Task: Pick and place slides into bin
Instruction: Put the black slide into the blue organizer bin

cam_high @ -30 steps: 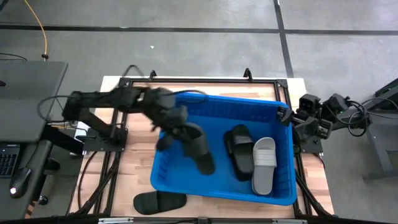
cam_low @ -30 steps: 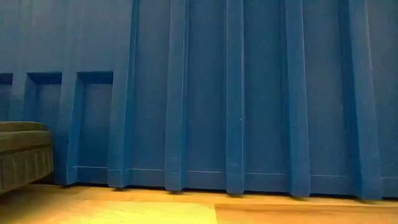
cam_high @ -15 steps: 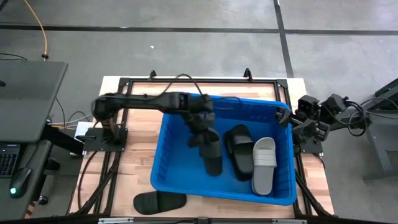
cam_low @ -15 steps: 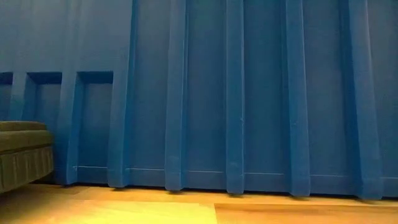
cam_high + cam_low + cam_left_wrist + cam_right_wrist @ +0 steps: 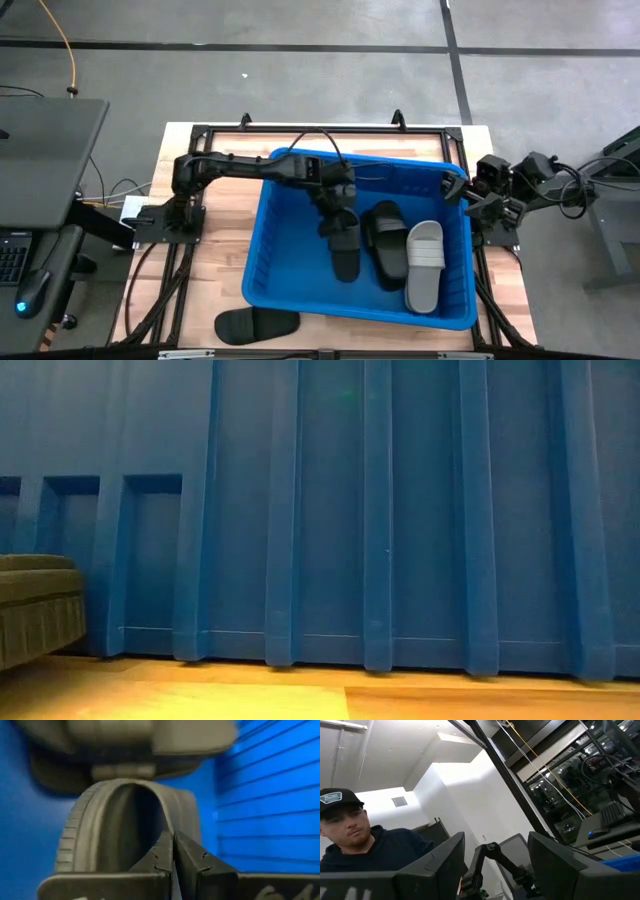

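My left pincer (image 5: 338, 222), jaws pressed together, reaches inside the blue bin (image 5: 285, 270), clamped on the strap of a black slide (image 5: 345, 252). Just beside it, toward the right arm, lie a second black slide (image 5: 385, 240) and a grey slide (image 5: 424, 265). Outside the bin, on the table (image 5: 215, 280), a third black slide (image 5: 256, 323). My right pincer (image 5: 470, 192) waits, fingers parted, at the bin's far rim.

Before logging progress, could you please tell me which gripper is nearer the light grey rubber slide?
Left. The left gripper is inside the bin, one slide over from the light grey rubber slide; the right gripper waits outside the rim.
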Action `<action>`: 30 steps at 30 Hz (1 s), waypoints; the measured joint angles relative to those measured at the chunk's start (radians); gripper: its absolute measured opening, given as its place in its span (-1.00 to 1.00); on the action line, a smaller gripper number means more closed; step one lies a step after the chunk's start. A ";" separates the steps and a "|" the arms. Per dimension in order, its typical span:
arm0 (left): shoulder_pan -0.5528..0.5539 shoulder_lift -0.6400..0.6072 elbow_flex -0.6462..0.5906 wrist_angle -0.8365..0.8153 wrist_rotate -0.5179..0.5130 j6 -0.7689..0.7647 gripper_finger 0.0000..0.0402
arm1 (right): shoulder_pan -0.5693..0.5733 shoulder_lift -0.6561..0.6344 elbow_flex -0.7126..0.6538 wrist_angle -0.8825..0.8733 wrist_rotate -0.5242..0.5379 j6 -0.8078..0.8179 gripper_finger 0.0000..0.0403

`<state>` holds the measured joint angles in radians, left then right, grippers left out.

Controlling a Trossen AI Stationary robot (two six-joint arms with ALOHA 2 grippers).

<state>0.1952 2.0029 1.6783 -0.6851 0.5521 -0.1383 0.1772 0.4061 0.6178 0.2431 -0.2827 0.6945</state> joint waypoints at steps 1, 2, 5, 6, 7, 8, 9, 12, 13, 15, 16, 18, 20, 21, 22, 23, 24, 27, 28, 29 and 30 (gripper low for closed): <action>0.002 0.009 -0.001 -0.013 -0.011 0.000 -1.00 | 0.000 0.000 0.000 -0.002 0.001 0.000 0.03; 0.006 0.019 -0.003 -0.034 -0.023 -0.001 -1.00 | 0.000 0.001 0.000 -0.008 0.001 0.001 0.03; 0.007 0.048 -0.004 -0.029 -0.058 -0.023 -1.00 | 0.000 0.002 0.000 -0.016 0.001 0.002 0.03; 0.008 0.052 -0.004 -0.024 -0.060 -0.024 -1.00 | 0.000 0.003 0.000 -0.016 0.003 0.002 0.03; 0.007 0.057 -0.004 -0.013 -0.059 -0.024 -1.00 | 0.000 0.004 0.000 -0.017 0.009 0.003 0.03; 0.008 0.061 -0.004 -0.002 -0.060 -0.020 -1.00 | 0.000 0.004 0.000 -0.017 0.014 0.001 0.03; 0.008 0.064 -0.004 0.006 -0.061 -0.013 -1.00 | 0.000 0.005 0.000 -0.018 0.021 0.000 0.03; 0.007 0.065 -0.004 0.014 -0.094 0.015 -1.00 | 0.000 0.007 0.000 -0.025 0.042 -0.001 0.03; 0.007 0.065 -0.004 0.014 -0.112 0.026 -1.00 | 0.000 0.007 0.000 -0.025 0.046 -0.004 0.03; 0.008 0.065 -0.004 0.003 -0.152 0.024 -1.00 | 0.000 0.007 0.000 -0.029 0.050 -0.015 0.03; 0.007 0.065 -0.004 -0.002 -0.169 0.017 -1.00 | 0.000 0.007 0.000 -0.029 0.052 -0.020 0.03; 0.007 0.065 -0.004 -0.002 -0.200 0.007 -0.99 | 0.000 0.007 0.000 -0.029 0.054 -0.022 0.03; 0.007 0.065 -0.004 -0.004 -0.236 0.004 -0.95 | 0.000 0.007 0.000 -0.030 0.054 -0.022 0.03; 0.007 0.065 -0.004 -0.008 -0.256 0.004 -0.92 | 0.000 0.007 0.000 -0.030 0.054 -0.022 0.03; 0.007 0.065 -0.004 -0.010 -0.268 0.003 -0.88 | 0.000 0.007 0.000 -0.030 0.054 -0.022 0.03; 0.007 0.065 -0.004 -0.011 -0.273 0.003 -0.83 | 0.000 0.007 0.000 -0.030 0.054 -0.022 0.03; 0.008 0.065 -0.004 -0.012 -0.276 0.004 -0.77 | 0.000 0.007 0.000 -0.030 0.054 -0.022 0.03; 0.008 0.065 -0.004 -0.014 -0.279 0.012 -0.58 | 0.000 0.007 0.000 -0.030 0.054 -0.022 0.03; 0.008 0.065 -0.004 -0.014 -0.276 0.011 -0.50 | 0.000 0.007 0.000 -0.030 0.054 -0.022 0.03; 0.008 0.065 -0.004 -0.014 -0.271 0.011 -0.42 | 0.000 0.007 0.000 -0.030 0.054 -0.022 0.03; 0.007 0.065 -0.004 -0.015 -0.270 0.010 -0.34 | 0.000 0.007 0.000 -0.030 0.054 -0.023 0.03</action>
<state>0.2027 2.0677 1.6745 -0.6997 0.2826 -0.1284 0.1772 0.4133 0.6178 0.2131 -0.2287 0.6720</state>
